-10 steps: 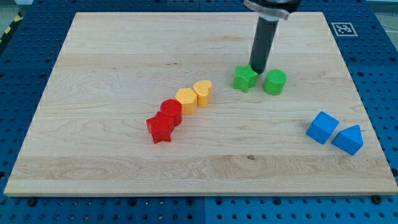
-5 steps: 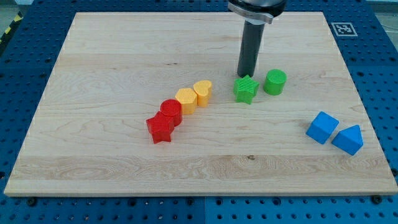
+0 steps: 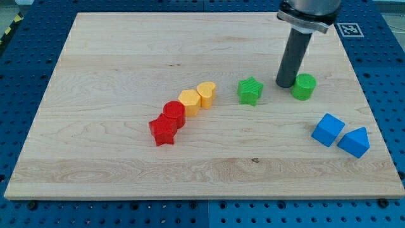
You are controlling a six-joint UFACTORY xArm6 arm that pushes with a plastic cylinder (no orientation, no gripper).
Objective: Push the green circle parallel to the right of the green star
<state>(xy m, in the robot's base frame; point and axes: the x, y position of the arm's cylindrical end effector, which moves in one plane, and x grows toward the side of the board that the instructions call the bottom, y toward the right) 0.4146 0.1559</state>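
Standing upright, round with no long axis, the green circle [image 3: 304,87] sits right of the green star [image 3: 250,90], level with it, apart. Our tip [image 3: 284,85] touches its left side; we have no claw.

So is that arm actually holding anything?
Nothing is held. My tip only pushes: it sits at the green circle's left side, right of the green star.

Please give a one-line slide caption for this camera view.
My tip stands between the green star and the green circle, beside the circle.
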